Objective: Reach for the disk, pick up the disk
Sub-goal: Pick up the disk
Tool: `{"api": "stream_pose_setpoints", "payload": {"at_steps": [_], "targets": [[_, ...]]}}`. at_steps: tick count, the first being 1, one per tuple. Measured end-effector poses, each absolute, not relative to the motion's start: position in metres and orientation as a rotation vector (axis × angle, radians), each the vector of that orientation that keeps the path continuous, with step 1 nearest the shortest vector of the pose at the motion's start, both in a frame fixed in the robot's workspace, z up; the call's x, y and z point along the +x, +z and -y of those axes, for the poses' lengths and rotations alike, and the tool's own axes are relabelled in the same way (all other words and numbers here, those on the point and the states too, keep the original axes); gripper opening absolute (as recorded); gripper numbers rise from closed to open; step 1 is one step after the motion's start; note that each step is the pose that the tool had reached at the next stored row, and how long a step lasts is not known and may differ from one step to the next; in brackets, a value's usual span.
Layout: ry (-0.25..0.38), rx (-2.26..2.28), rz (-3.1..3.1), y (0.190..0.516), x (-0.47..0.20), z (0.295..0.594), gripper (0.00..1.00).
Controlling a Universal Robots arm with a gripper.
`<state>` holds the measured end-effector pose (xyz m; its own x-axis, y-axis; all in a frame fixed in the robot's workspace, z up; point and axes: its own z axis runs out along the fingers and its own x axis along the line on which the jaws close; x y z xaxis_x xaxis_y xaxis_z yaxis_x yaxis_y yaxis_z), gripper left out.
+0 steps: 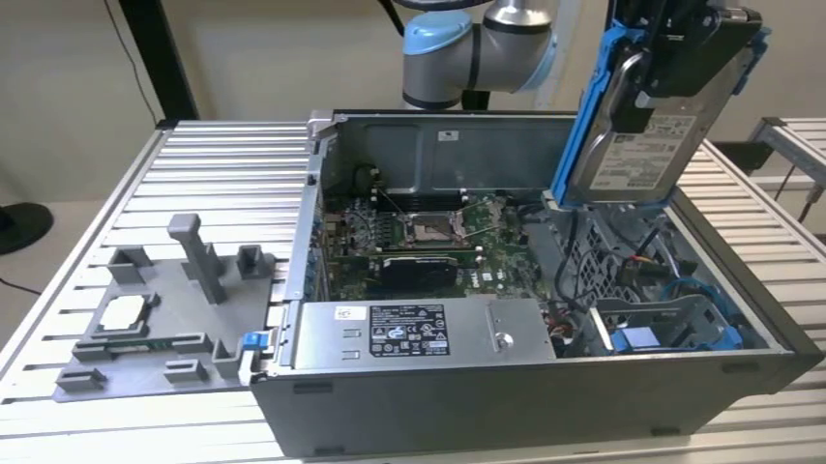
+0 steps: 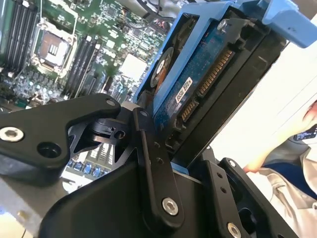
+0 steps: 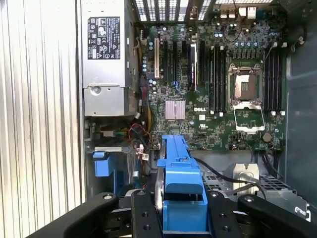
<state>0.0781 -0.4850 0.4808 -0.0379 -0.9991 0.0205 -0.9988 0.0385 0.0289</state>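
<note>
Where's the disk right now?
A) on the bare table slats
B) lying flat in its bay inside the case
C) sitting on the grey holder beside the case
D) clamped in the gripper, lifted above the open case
D: in the exterior view the disk hangs nearly upright in the gripper above the open computer case, and the first wrist view shows its blue bracket between the black fingers.

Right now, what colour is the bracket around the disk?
Blue; the bracket on the disk shows best in the exterior view.

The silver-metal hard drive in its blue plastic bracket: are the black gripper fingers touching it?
Touching. In the first wrist view the fingers press both sides of the silver-metal hard drive in its blue plastic bracket; the exterior view shows it held above the open computer case.
</note>
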Motion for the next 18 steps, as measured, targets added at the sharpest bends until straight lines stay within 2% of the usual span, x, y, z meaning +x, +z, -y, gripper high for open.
{"api": "stream_pose_setpoints", "payload": {"at_steps": [18], "targets": [[-0.018,2.15,2.234,0.481,0.078,0.514,0.0]]}}
